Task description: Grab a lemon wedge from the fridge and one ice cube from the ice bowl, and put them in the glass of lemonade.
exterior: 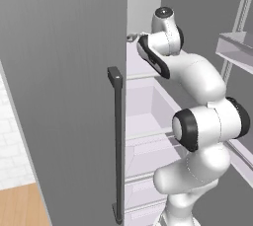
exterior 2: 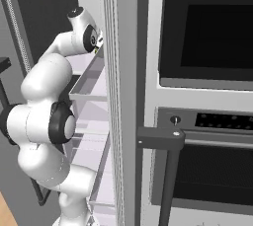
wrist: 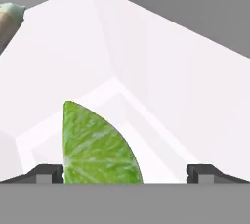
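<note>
The arm (exterior: 197, 96) is reaching into the fridge (exterior: 64, 96), its tool (wrist: 125, 173) standing wide around the wedge (wrist: 95, 149) on a white shelf (wrist: 146, 96)

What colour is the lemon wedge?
Bright green with pale streaks, clearest in the hand view: lemon wedge.

White brick wall (exterior: 12, 141) at far left, wood-plank floor (exterior: 20, 205) below it. Black-fronted oven column (exterior 2: 207, 101) at right: dark glass window above, control strip with round knob (exterior 2: 173, 120), the fridge door's dark bar handle (exterior 2: 170, 170) in front. Flat, even light, no hard shadows.
</note>
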You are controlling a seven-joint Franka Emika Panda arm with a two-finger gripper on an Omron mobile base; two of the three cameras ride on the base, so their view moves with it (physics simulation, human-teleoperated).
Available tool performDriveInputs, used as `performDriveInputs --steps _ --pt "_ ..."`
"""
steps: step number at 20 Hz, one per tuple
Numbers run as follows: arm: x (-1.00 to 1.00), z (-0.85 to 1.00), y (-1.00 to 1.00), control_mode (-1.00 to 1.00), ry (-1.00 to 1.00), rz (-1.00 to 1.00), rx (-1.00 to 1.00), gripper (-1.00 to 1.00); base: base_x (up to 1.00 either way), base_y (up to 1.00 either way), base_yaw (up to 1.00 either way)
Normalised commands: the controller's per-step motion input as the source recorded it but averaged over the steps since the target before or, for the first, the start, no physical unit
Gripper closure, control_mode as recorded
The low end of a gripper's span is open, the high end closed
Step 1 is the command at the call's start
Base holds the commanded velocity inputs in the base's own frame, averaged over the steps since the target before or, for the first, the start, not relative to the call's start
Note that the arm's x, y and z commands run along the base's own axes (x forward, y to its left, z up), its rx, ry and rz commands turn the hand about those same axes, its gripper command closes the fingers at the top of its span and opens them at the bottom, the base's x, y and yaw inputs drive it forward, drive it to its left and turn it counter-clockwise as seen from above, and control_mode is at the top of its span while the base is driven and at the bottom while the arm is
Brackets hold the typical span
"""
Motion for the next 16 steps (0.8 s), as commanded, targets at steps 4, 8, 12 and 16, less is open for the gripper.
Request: performDriveInputs --steps 4,8,12,16 --pt "0.33 -0.03 0.01 -1.0 0.0 0.02 0.0 -1.0 0.0 0.0 0.0" --pt "0.43 -0.19 -0.02 -1.0 0.0 0.12 0.0 -1.0 0.0 0.0 0.0" --pt "0.09 -0.35 0.0 -1.0 0.02 0.16 0.0 -1.0 0.0 0.0 0.0" --pt "-0.07 -0.39 0.0 -1.0 0.07 0.15 0.0 -1.0 0.0 0.0 0.0"
